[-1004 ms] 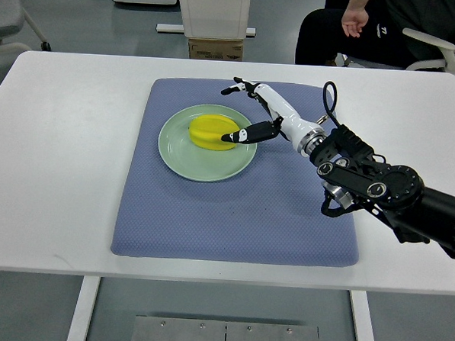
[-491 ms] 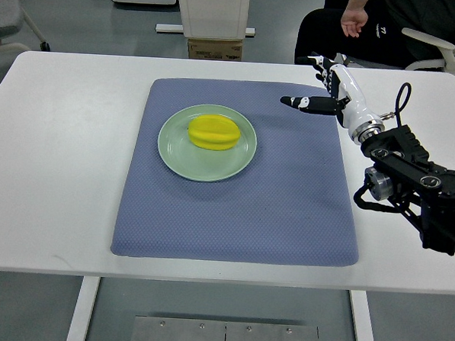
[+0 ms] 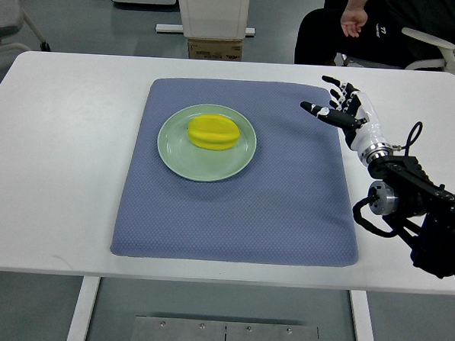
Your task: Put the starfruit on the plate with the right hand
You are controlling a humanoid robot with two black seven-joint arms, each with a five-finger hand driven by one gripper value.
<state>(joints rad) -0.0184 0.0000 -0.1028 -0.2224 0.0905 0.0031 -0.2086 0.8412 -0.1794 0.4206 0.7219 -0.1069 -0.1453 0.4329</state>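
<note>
A yellow starfruit [image 3: 213, 132] lies on a pale green plate [image 3: 173, 154] at the back middle of a blue-grey mat [image 3: 233, 217]. My right hand [image 3: 339, 108] is open and empty, fingers spread, over the mat's right edge, well to the right of the plate. Its arm [image 3: 409, 203] comes in from the right edge. My left arm is out of view.
The mat lies on a white table [image 3: 53, 154]. A seated person [image 3: 372, 25] is behind the table at the back right, one hand [image 3: 353, 21] showing. A white stand [image 3: 213, 13] with a cardboard box [image 3: 215, 48] is behind the table's middle.
My right hand let go of the starfruit on the plate and drew back to the right, away from the plate, then toward the front along the mat's right edge. The starfruit has stayed on the plate.
</note>
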